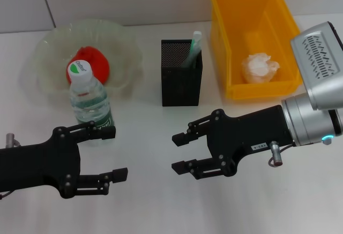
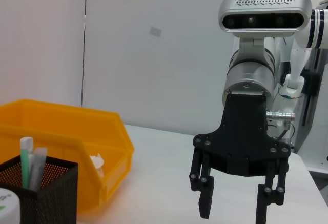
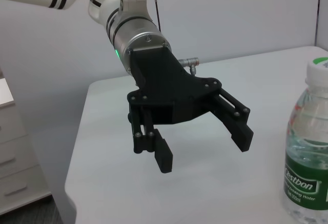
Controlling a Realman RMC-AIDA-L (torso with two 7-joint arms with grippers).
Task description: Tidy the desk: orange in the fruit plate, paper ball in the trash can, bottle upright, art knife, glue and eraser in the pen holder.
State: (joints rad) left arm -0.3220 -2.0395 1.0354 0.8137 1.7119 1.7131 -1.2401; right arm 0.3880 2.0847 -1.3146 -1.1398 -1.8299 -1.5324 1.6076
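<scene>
The orange (image 1: 92,62) lies in the translucent fruit plate (image 1: 51,46) at the back left. The water bottle (image 1: 90,103) stands upright just in front of the plate. The black mesh pen holder (image 1: 182,73) holds green and white stick-like items (image 1: 194,46); I cannot tell which they are. The paper ball (image 1: 260,67) lies in the yellow bin (image 1: 252,9). My left gripper (image 1: 116,153) is open and empty, just in front of the bottle. My right gripper (image 1: 178,151) is open and empty, in front of the pen holder.
The left wrist view shows the right gripper (image 2: 233,214), the yellow bin (image 2: 66,131) and the pen holder (image 2: 41,193). The right wrist view shows the left gripper (image 3: 204,152) and the bottle (image 3: 307,147). The two grippers face each other over the white table.
</scene>
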